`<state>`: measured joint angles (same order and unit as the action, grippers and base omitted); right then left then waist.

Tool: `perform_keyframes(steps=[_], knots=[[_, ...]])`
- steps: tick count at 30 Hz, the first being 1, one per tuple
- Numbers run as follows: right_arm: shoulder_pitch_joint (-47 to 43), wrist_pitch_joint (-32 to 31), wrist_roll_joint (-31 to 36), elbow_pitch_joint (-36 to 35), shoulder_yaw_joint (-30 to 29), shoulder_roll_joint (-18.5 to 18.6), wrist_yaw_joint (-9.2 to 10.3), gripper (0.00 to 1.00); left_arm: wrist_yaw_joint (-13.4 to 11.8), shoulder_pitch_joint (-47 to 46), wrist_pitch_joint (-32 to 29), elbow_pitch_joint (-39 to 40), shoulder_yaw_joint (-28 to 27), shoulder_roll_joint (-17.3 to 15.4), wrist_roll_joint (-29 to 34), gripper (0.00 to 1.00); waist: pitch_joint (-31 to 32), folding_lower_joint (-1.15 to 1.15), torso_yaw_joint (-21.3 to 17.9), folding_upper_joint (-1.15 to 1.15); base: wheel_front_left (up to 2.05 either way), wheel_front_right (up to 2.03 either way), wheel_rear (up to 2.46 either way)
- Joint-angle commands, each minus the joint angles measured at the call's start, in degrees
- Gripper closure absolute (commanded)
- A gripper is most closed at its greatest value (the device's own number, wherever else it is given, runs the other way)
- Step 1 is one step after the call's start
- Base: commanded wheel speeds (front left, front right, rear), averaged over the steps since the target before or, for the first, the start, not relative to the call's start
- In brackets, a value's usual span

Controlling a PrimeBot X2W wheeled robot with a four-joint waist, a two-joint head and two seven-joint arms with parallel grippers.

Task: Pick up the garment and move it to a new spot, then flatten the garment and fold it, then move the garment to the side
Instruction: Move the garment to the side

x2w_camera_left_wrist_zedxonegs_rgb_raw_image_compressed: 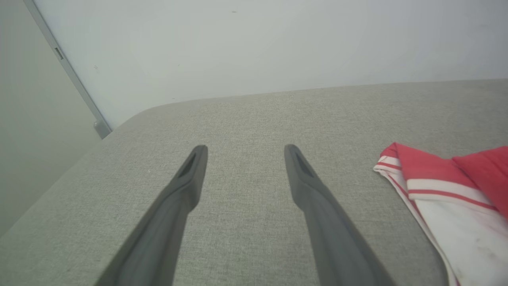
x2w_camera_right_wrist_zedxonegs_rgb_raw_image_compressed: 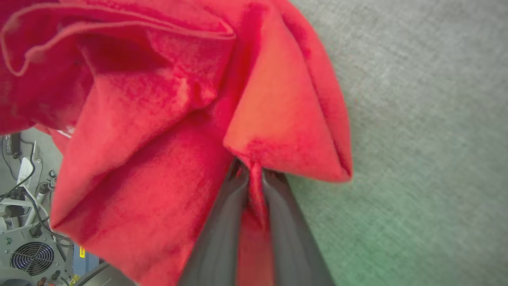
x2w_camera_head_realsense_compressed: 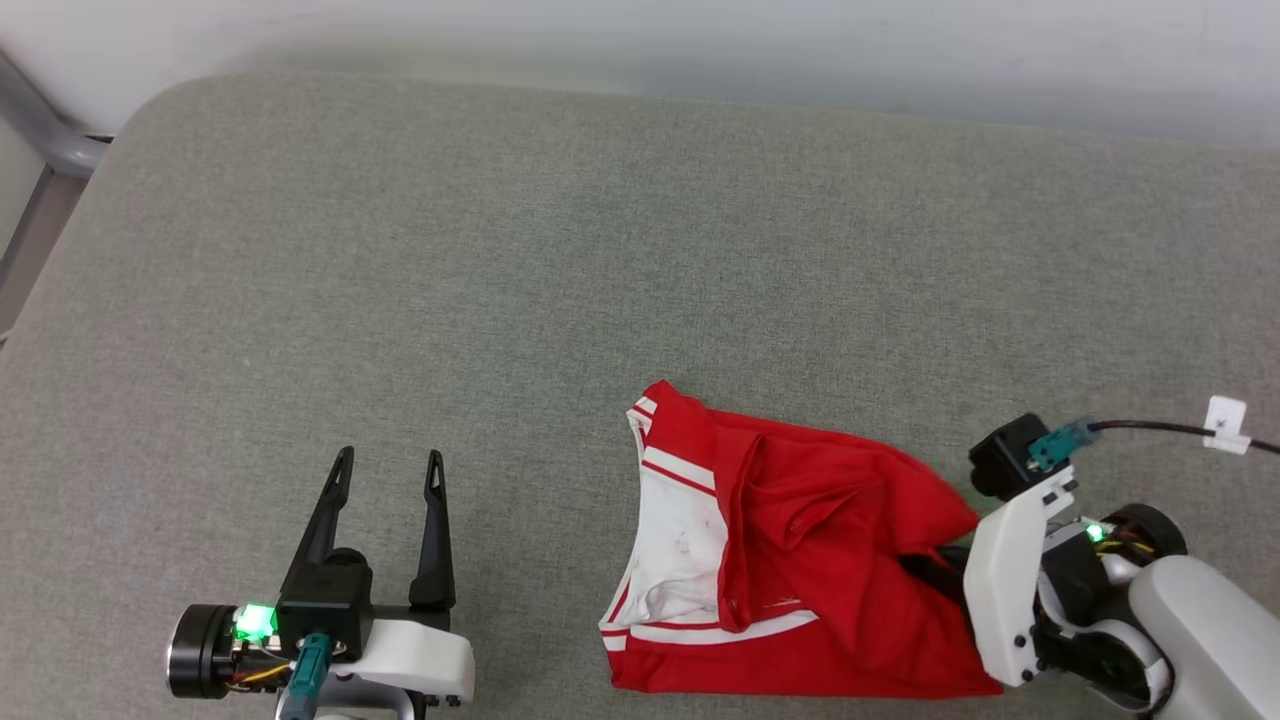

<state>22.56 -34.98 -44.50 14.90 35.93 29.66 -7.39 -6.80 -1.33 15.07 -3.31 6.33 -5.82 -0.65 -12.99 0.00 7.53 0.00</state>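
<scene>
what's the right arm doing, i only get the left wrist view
Observer: Its fingers are pinched on a red fold of the shirt.
Operator: is the shirt flat
Observer: No, the red body is bunched in folds beside the white sleeve.
Operator: where on the shirt is the grip
Observer: At its right end, opposite the sleeve you see.

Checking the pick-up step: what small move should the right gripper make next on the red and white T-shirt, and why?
Probably lift the right gripper slightly: its fingers pinch a fold of the red and white T-shirt, bunched on the grey fabric surface.
</scene>
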Motion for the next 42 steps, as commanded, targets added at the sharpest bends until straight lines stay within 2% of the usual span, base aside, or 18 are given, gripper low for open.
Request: perform_keyframes(steps=[1,7,13,23,28,35,42], knots=[[-0.72,0.45,-0.65,0.41,1.60,-0.94,-0.15,1.00,-0.21,0.34,0.12,-0.04,-0.15,0.02,-0.04,0.00,0.38,0.00,-0.18,0.00,0.00,0.00,0.00],[3.01,4.39,-0.34,-3.78,0.87,1.85,-0.07,1.00,-0.37,1.13,0.12,0.12,-0.54,-0.08,-0.06,0.00,1.54,0.00,-1.69,0.00,0.00,0.00,0.00],[4.64,5.13,1.21,-8.59,0.20,6.05,-0.07,1.00,-0.44,2.15,0.12,0.46,-0.78,0.06,-0.27,0.00,2.66,0.00,-4.50,0.00,0.00,0.00,0.00],[6.33,4.48,5.42,-14.01,-2.62,12.71,-0.07,1.00,-0.73,2.22,0.12,1.41,-1.45,-0.12,0.12,0.00,2.22,0.00,-12.04,0.00,0.00,0.00,0.00],[7.09,3.98,6.29,-15.47,-4.76,14.26,-0.07,1.00,-1.14,1.36,0.12,2.45,-1.93,-0.52,0.38,0.00,0.94,0.00,-16.10,0.00,0.00,0.00,0.00],[7.84,4.37,7.15,-14.20,-10.12,15.02,-0.07,1.00,-1.35,-0.50,0.12,3.86,-2.35,-1.57,0.88,0.00,-2.51,0.00,-19.18,0.00,0.00,0.00,0.00],[10.31,4.25,9.67,-8.40,-16.06,17.52,-0.07,1.00,-0.96,-3.36,0.12,5.84,-1.73,-2.88,1.53,0.00,-8.17,0.00,-18.67,0.00,0.00,0.00,0.00]])
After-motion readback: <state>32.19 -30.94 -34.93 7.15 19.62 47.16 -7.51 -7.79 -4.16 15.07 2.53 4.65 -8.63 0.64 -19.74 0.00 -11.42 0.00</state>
